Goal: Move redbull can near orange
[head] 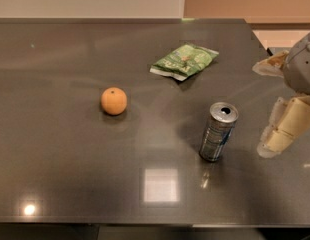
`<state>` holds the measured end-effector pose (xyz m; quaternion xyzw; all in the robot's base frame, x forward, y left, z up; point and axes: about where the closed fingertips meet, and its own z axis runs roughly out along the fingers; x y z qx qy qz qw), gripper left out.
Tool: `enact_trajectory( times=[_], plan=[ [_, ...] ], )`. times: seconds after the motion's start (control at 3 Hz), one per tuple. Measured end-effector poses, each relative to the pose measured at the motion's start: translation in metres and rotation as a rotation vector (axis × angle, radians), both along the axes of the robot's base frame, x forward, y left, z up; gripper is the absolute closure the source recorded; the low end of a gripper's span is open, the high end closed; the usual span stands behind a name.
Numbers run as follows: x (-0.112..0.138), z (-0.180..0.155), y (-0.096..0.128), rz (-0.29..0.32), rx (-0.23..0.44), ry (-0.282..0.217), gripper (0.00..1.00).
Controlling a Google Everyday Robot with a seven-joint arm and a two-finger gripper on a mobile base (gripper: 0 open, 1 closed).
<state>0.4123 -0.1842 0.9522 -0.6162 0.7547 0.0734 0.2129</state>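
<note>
The redbull can stands upright on the dark table, right of centre, silver with bluish markings and a shiny top. The orange sits well to the can's left and a little farther back. My gripper hangs at the right edge of the view, to the right of the can and apart from it, holding nothing that I can see.
A flat green crinkly snack bag lies behind the can, toward the back of the table. The table's right edge runs just behind my gripper. The front edge is some way in front of the can.
</note>
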Motion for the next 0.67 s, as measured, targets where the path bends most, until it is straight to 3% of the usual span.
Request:
enact_trajectory(
  times=[0.67],
  plan=[
    [-0.005,-0.024,0.029,0.059,0.097,-0.036,0.0]
  ],
)
